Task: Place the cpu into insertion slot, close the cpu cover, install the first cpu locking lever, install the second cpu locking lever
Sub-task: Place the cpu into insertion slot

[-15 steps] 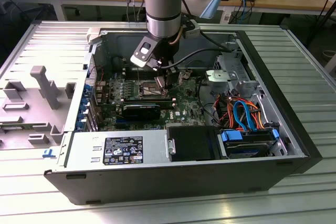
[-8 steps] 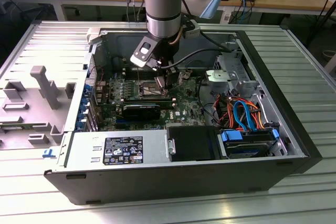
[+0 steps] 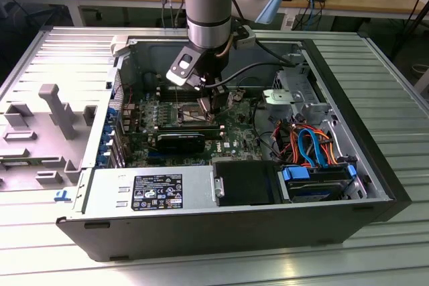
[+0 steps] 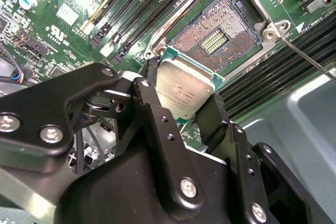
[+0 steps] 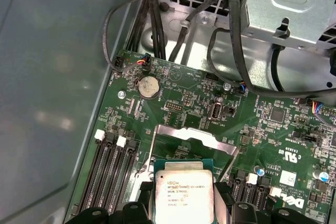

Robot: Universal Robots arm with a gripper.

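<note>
Currently, the gripper is pinching the cpu, holding it near the uncovered insertion slot (in the exterior view, coloured cables are lying at four o'clock from the gripper).

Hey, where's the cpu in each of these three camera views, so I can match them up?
Exterior view: the cpu is too small to make out; the gripper hangs over the green board.
Second wrist view: the cpu is clamped between the black fingers, by the open insertion slot.
First wrist view: the cpu lies just before the raised cpu cover.
Shared landmark: the green board, in all three views.
</note>
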